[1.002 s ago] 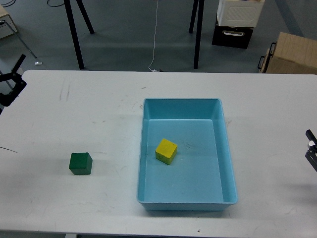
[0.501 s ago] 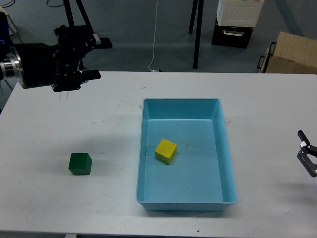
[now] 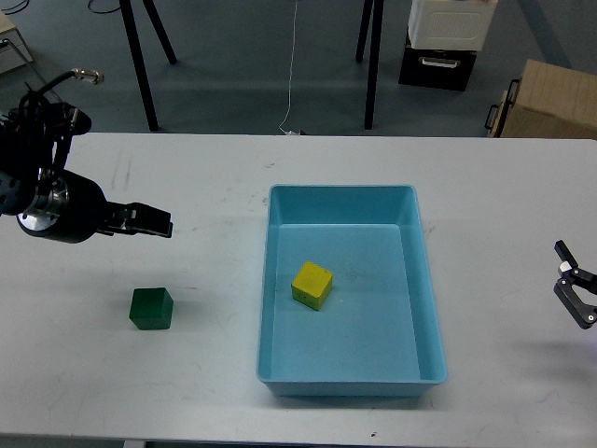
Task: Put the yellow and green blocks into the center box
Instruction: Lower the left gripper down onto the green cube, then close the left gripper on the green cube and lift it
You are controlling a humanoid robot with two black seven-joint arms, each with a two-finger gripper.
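1. Yellow block (image 3: 312, 285) inside the light blue box (image 3: 430, 308), resting tilted on the floor of the box, left of its middle, clear of the walls.
2. Green block (image 3: 151, 309) out on the white table (image 3: 215, 373), well to the left of the box, sitting flat and touching nothing.
3. Left gripper (image 3: 149, 221) above and slightly behind the green block, pointing mostly down at the table; seen side-on and dark, fingers lying close along each other, so open or closed cannot be told; nothing visibly held.
4. Left arm's thick black body with a silver ring at the left edge, cables looping up over it.
5. Right gripper (image 3: 576, 289) barely poking in at the right edge, well apart from the box; only a small dark forked tip visible, with a wide gap between two spread prongs.
6. Faint scuffs and dark marks scattered over the tabletop.
7. Beyond the far table edge: grey floor, black stand legs (image 3: 138, 61), a thin white cable (image 3: 293, 70), a white-and-black case (image 3: 448, 42) and a cardboard box (image 3: 548, 103) at the upper right.
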